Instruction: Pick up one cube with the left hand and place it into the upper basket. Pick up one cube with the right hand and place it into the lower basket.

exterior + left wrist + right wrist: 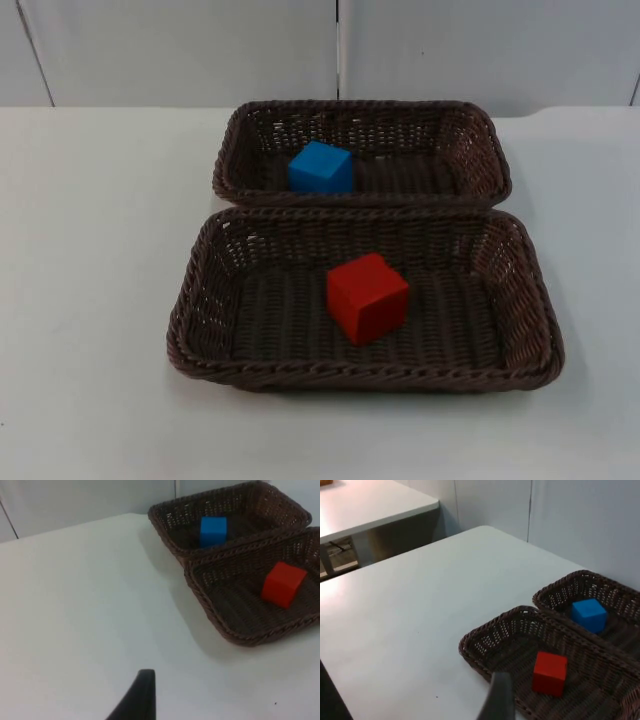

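A blue cube [320, 168] [213, 531] [589, 615] lies in the upper brown wicker basket [360, 104] [162, 532] [555, 586], left of its middle. A red cube [367, 297] [283, 584] [550, 673] rests near the centre of the lower basket [360, 376] [206, 605] [465, 647]. The two baskets stand rim to rim. My left gripper [141, 700] hangs over bare table, well apart from both baskets. My right gripper [497, 700] is raised above the table, just outside the lower basket's rim. Neither one holds a cube.
White table [90, 300] spreads wide around the baskets, and the grey partition wall [180, 50] runs behind them. In the right wrist view a second white table [370, 505] stands beyond this table's edge.
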